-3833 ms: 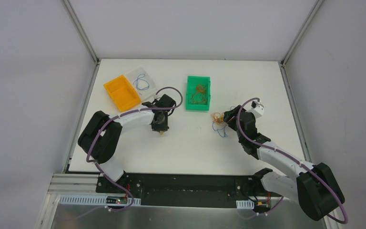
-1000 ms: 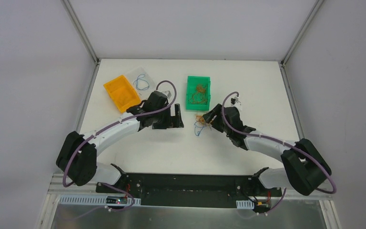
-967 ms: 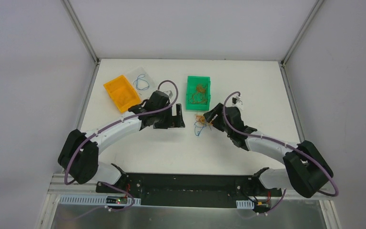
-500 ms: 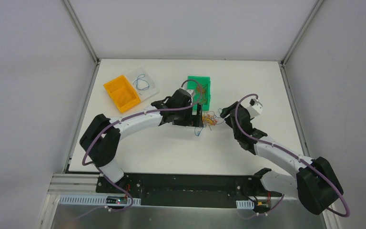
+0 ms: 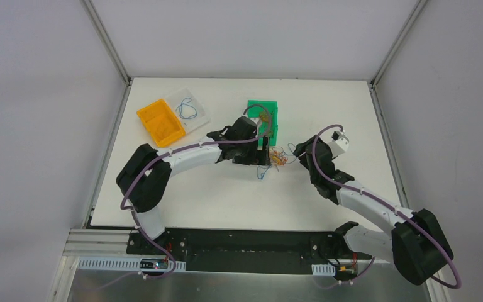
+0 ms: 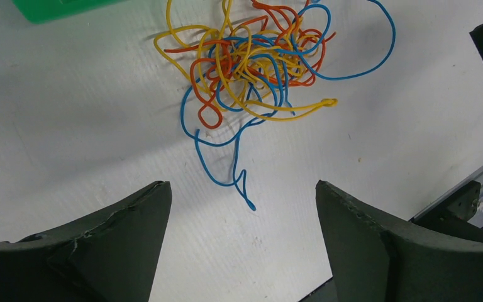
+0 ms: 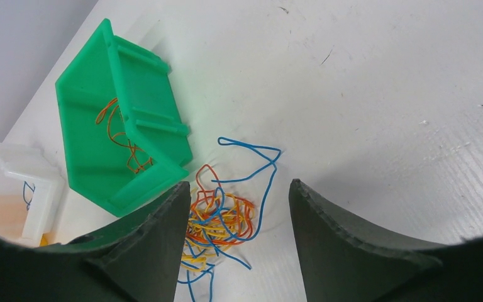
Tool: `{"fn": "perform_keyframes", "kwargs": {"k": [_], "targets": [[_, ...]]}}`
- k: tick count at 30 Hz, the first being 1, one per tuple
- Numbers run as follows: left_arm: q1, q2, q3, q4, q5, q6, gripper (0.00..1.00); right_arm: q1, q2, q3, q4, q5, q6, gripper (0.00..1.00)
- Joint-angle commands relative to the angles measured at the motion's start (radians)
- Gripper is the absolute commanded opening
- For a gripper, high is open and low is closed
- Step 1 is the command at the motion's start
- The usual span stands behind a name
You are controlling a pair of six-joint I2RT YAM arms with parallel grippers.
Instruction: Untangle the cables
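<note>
Three colours of cables (image 5: 278,157) lie tangled at six o'clock from the green bin (image 5: 252,126). We hold our left gripper (image 6: 240,186) at their nine o'clock, jaws wide, empty; our right gripper (image 7: 239,184) at three o'clock, parted, gripping nothing.

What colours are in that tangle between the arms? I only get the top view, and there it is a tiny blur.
Observer: The left wrist view shows the tangle as orange, blue and yellow cables knotted together.
Reviewer: Is the left end effector gripping any of it?
Observer: No. The left end effector is open and holds nothing; a loose blue end points toward the gap.
Reviewer: And the right one?
Observer: The right end effector is open too. Its camera shows the tangle in the gap between the fingers, beside a corner of the bin. I cannot tell whether they touch.
</note>
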Motion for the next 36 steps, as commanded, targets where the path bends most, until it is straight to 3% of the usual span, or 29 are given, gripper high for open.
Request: {"fn": "perform_keyframes", "kwargs": {"k": [1, 9, 12, 15, 18, 20, 22, 24, 26, 36], "targets": [[-0.010, 0.047, 0.058, 0.035, 0.031, 0.015, 0.85, -0.006, 0.006, 0.004, 0.032, -0.039, -0.003, 0.61], [-0.009, 0.142, 0.129, 0.034, -0.007, 0.029, 0.76, -0.010, 0.088, 0.032, 0.085, -0.194, -0.047, 0.58], [-0.009, 0.160, 0.147, 0.029, -0.036, 0.032, 0.66, -0.015, 0.162, 0.071, 0.052, -0.222, -0.021, 0.58], [-0.008, 0.168, 0.155, 0.024, -0.074, 0.031, 0.65, -0.027, 0.215, 0.097, 0.018, -0.240, 0.011, 0.57], [-0.006, 0.174, 0.164, 0.019, -0.097, 0.032, 0.59, -0.043, 0.250, 0.100, 0.013, -0.274, 0.048, 0.50], [-0.005, 0.184, 0.177, 0.016, -0.098, 0.039, 0.50, -0.054, 0.266, 0.105, 0.017, -0.294, 0.059, 0.33], [-0.001, 0.192, 0.187, 0.010, -0.103, 0.045, 0.34, -0.057, 0.269, 0.105, 0.016, -0.297, 0.059, 0.15], [0.004, 0.191, 0.189, 0.004, -0.118, 0.052, 0.13, -0.059, 0.256, 0.100, 0.017, -0.289, 0.060, 0.03], [0.011, 0.181, 0.179, -0.002, -0.133, 0.059, 0.00, -0.062, 0.241, 0.092, 0.015, -0.277, 0.057, 0.00], [0.054, 0.002, 0.000, -0.018, -0.210, 0.071, 0.00, -0.102, 0.127, 0.037, 0.007, -0.183, 0.064, 0.00]]}}
